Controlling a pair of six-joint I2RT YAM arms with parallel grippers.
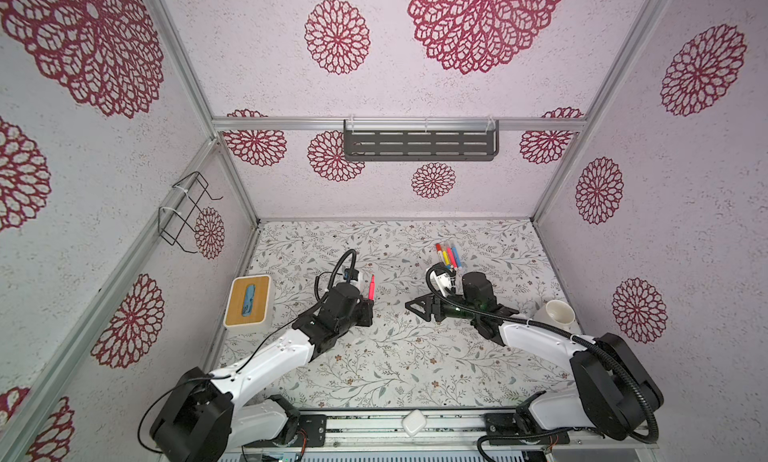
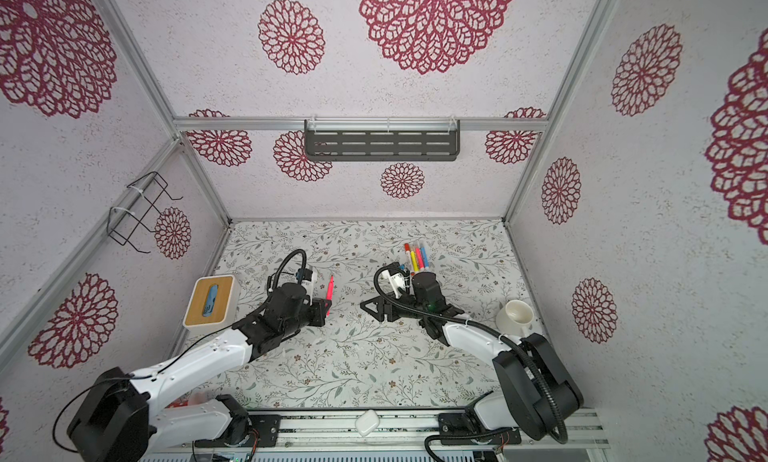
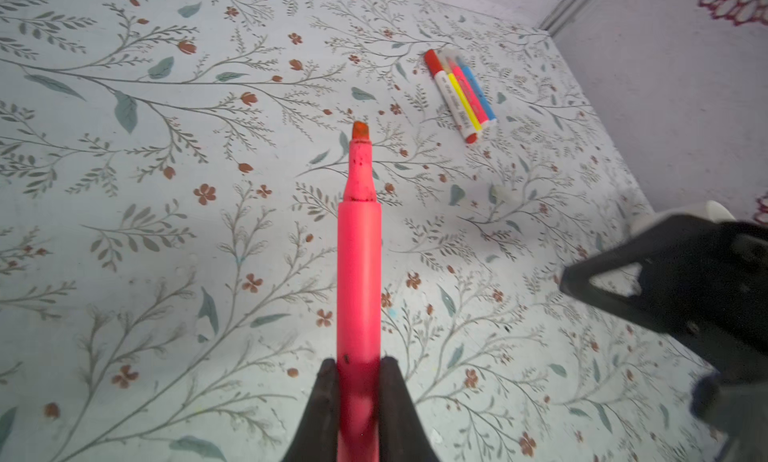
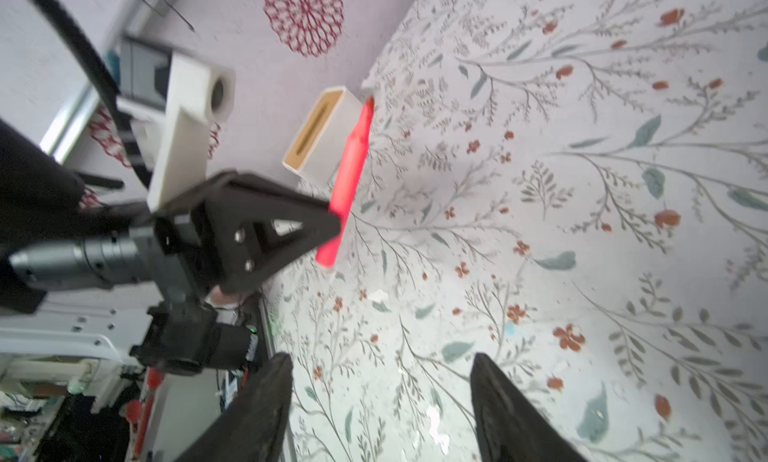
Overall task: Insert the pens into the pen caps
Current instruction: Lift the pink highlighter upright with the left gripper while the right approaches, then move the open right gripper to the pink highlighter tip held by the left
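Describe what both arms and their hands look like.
The left arm and right arm have white shells and black joints. A thin black cable runs along the left, a ribbed black hose along the right. The left hand and right hand are black, each with two tapering triangular fingers.

At the frame's lower edge the right hand [image 4: 380, 358] gapes over the counter [image 4: 582, 252]. Centre-left, the left hand [image 4: 336, 225] clamps an uncapped pink pen [image 4: 352, 159].
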